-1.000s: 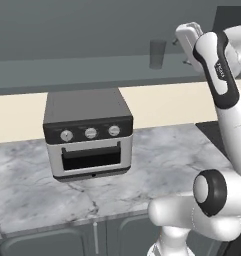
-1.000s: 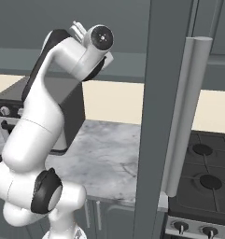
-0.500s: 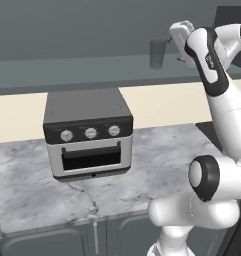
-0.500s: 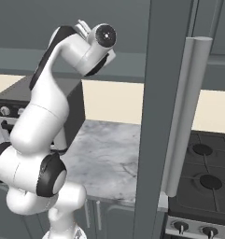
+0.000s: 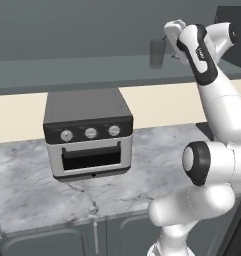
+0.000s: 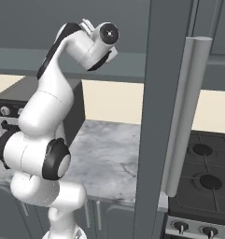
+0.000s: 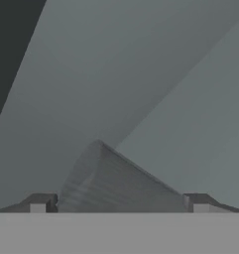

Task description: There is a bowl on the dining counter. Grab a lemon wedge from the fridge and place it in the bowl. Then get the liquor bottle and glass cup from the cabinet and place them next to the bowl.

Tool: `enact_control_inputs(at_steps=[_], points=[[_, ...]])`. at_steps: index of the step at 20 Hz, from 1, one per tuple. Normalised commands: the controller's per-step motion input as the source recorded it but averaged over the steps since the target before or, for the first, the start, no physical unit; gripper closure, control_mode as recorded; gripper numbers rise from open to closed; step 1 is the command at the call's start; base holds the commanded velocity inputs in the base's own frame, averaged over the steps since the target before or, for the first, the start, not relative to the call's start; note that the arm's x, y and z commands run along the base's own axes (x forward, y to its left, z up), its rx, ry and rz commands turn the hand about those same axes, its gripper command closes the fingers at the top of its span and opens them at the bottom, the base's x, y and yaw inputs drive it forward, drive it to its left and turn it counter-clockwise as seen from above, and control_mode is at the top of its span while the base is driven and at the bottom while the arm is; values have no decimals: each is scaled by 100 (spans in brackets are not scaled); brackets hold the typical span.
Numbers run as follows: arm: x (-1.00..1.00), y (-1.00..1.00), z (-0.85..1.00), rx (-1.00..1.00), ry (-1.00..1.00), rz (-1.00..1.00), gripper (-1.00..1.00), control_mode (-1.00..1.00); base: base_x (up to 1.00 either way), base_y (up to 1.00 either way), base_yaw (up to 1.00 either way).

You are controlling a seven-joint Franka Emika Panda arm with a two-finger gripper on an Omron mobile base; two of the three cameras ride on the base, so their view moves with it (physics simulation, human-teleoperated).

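Grey, translucent and straight-sided, one glass cup (image 5: 157, 53) stands upright on the flat grey shelf of the dark wall cabinet (image 5: 82, 67) in the left base view, nothing visible inside it; the white arm's gripper (image 5: 172, 36) is just beside it. One black-and-silver toaster oven (image 5: 88, 133) sits on the marbled wall counter (image 5: 32, 195) below.

Right base view: a long silver bar handle (image 6: 184, 116) stands vertical.

Hand view: the cup (image 7: 121, 181) lies between two spread fingertips (image 7: 39, 203), jaws wide apart.

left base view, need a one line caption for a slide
White arm's open gripper raised at the grey translucent glass cup on the dark grey wall cabinet's shelf, above a toaster oven.
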Motion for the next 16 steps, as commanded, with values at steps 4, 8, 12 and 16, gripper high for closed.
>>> enact_control_inputs(at_steps=[4,8,12,16], points=[[38,0,-5,0,0,0,-100,-100,0,0,0],[34,0,-6,0,0,0,-100,-100,0,0,0],[31,0,-6,0,0,0,-100,-100,0,0,0],[29,0,-3,0,0,0,-100,-100,0,0,0]])
